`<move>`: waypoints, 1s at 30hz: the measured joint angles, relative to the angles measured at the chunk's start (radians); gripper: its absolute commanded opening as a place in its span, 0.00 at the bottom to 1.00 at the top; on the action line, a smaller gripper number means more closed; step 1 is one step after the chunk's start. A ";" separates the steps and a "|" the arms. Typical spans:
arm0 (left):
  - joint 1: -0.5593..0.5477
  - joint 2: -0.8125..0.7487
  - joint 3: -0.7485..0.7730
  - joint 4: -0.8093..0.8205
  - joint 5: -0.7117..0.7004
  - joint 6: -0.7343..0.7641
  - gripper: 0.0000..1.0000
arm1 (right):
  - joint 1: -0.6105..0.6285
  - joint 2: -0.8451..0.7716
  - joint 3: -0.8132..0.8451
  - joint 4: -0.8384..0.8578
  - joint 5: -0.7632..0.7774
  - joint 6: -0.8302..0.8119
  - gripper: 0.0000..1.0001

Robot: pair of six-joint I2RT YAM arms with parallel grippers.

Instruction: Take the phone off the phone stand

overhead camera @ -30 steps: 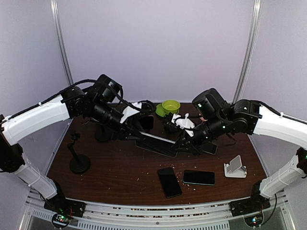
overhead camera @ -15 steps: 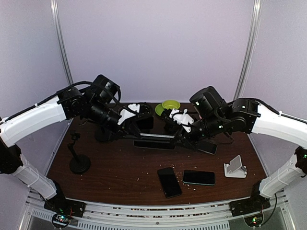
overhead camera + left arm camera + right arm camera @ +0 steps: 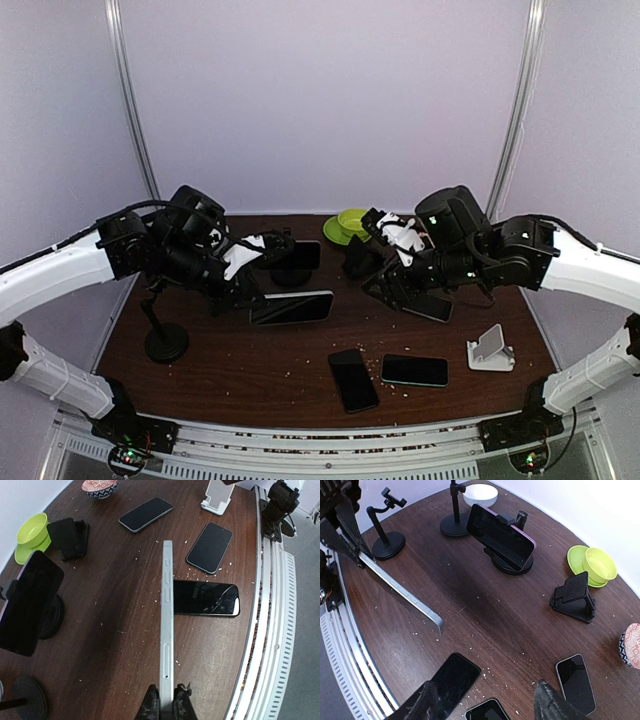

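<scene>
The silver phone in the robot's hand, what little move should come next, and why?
Probably lower it flat onto a bare bit of the table, then let go. Only the left gripper pinches the silver phone, which sits in no stand and seems lifted off the wood. The right gripper is open and off it.

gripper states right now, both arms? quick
Left gripper: closed on the silver phone, gripping it by one end, clear of the table.
Right gripper: open, holding nothing.
</scene>
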 measured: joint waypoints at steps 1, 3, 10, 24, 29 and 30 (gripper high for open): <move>0.004 -0.005 -0.016 0.010 0.002 -0.028 0.00 | -0.002 -0.005 -0.004 0.005 0.006 0.012 0.69; 0.013 -0.015 -0.058 0.045 0.005 -0.086 0.00 | -0.005 -0.010 -0.006 0.015 0.018 0.033 0.70; 0.055 -0.071 -0.257 0.181 0.018 -0.316 0.00 | -0.010 -0.011 -0.009 0.024 0.039 0.102 0.72; 0.218 -0.135 -0.563 0.426 0.072 -0.694 0.00 | -0.016 -0.027 -0.032 0.027 0.042 0.174 0.74; 0.246 -0.134 -0.652 0.556 0.113 -0.793 0.00 | -0.017 -0.027 -0.032 0.027 0.042 0.186 0.74; 0.254 -0.133 -0.671 0.583 0.121 -0.814 0.00 | -0.018 -0.027 -0.032 0.027 0.042 0.189 0.74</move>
